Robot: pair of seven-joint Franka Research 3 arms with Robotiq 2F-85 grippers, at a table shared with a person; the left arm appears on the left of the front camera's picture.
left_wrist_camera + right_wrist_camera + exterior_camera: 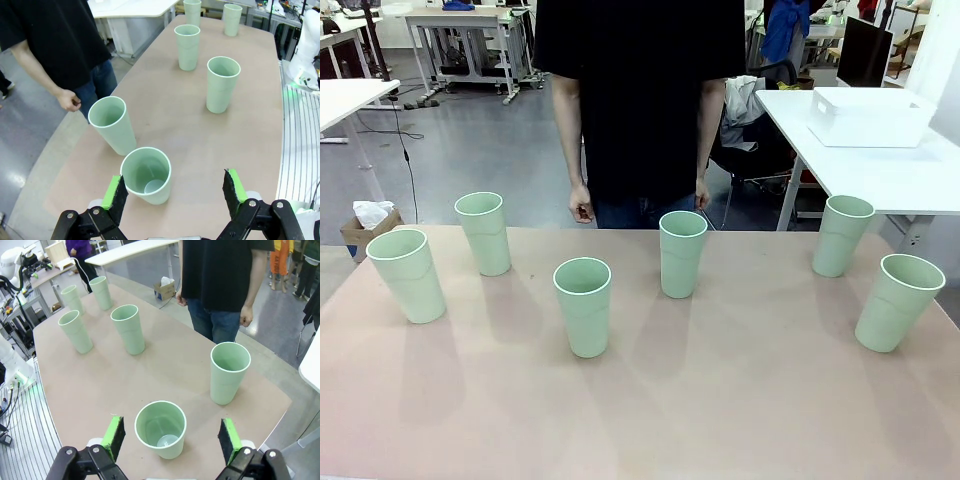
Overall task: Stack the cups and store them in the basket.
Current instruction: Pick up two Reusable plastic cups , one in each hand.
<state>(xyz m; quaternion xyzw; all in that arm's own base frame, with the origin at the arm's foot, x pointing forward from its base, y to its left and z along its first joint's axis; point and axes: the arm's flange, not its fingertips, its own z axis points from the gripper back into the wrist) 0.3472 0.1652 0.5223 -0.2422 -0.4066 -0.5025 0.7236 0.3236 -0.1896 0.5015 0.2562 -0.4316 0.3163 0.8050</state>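
Nothing is stacked yet: all six cups stand apart on the near table. The basket sits on another table, far right. The left gripper and the right gripper are both spread wide, each short of an end cup.

The left hand rises from the bottom edge of its wrist view, tilted down toward the counter. Its two black fingers are spread wide apart, black pads facing inward and gripping nothing. The right hand sits likewise at the bottom of its view, fingers spread wide, clasping nothing.
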